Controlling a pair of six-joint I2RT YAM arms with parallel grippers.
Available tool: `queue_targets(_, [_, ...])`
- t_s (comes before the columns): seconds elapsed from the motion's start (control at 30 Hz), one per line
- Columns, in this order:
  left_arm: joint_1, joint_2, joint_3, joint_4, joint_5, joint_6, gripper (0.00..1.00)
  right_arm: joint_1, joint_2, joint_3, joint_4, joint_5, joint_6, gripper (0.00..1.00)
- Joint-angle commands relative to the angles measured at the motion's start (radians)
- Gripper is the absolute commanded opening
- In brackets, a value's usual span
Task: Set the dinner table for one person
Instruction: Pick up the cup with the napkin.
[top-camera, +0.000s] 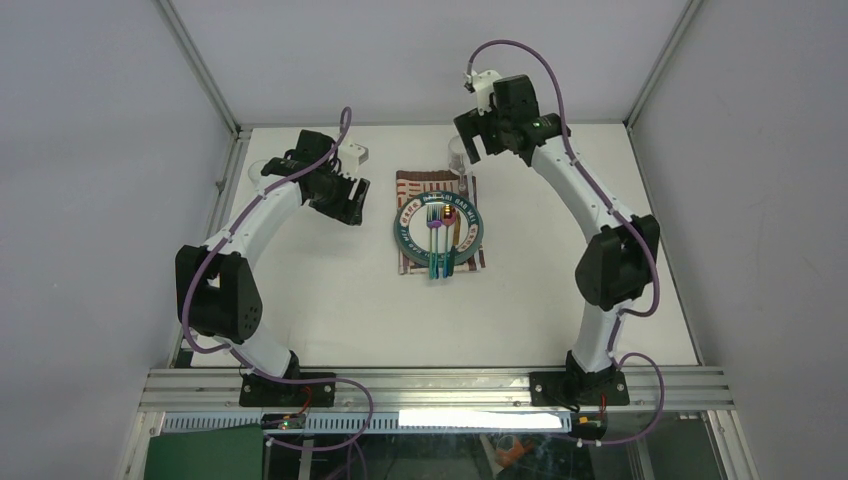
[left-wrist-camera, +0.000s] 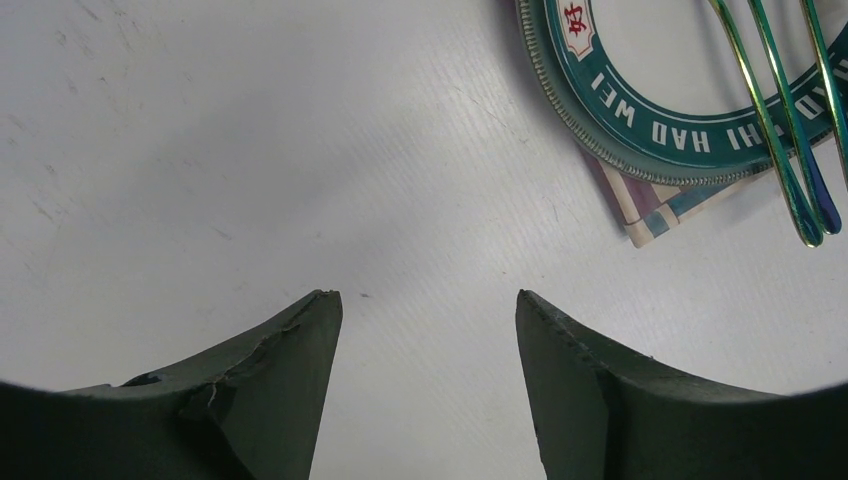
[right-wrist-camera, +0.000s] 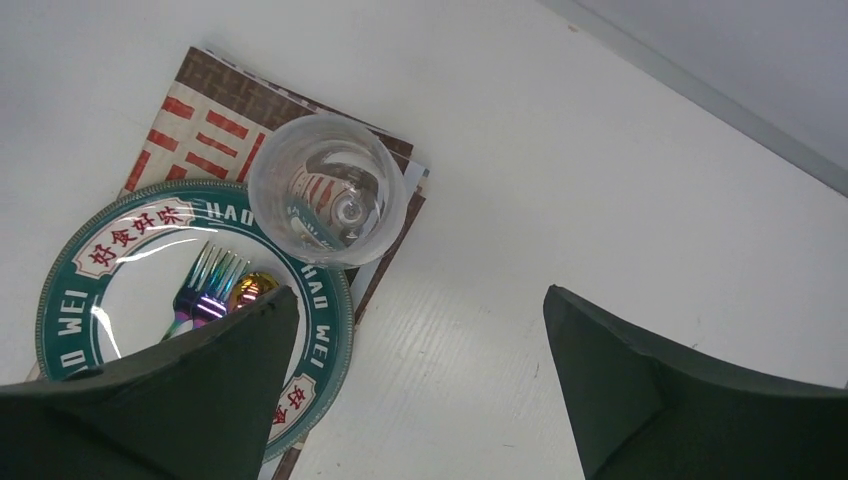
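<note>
The white dinner table (top-camera: 330, 310) carries a striped placemat (top-camera: 415, 180). On the mat lies a green-rimmed plate (top-camera: 398, 228) with an iridescent fork (right-wrist-camera: 205, 285), a spoon (right-wrist-camera: 250, 290) and a third handle (left-wrist-camera: 790, 170) across it. A clear glass (right-wrist-camera: 325, 190) stands upright at the mat's far right corner, touching the plate's edge. My left gripper (left-wrist-camera: 428, 300) hangs open over bare tabletop just left of the plate (left-wrist-camera: 640, 125). My right gripper (right-wrist-camera: 420, 295) is open and empty, hovering above the table beside the glass (top-camera: 457, 152).
A small white block (top-camera: 357, 155) sits on the left gripper, part of the arm. A clear round item (top-camera: 258, 170) stands near the table's left rail. Aluminium rails and grey walls enclose the tabletop.
</note>
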Motion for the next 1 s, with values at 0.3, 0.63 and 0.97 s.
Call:
queue_targets(0.3, [-0.016,-0.009,-0.009,0.036,-0.028,0.0,0.66,0.005,-0.074,-0.04,0.272,0.054,0.012,0.98])
queue_targets(0.63, [-0.021,0.005,-0.012,0.036,-0.04,0.0,0.66,0.007,-0.014,-0.03,0.362,0.101,-0.003,0.98])
queue_targets(0.97, [-0.021,-0.001,-0.023,0.037,-0.042,0.004,0.66,0.007,0.052,0.005,0.339,0.094,0.011,0.97])
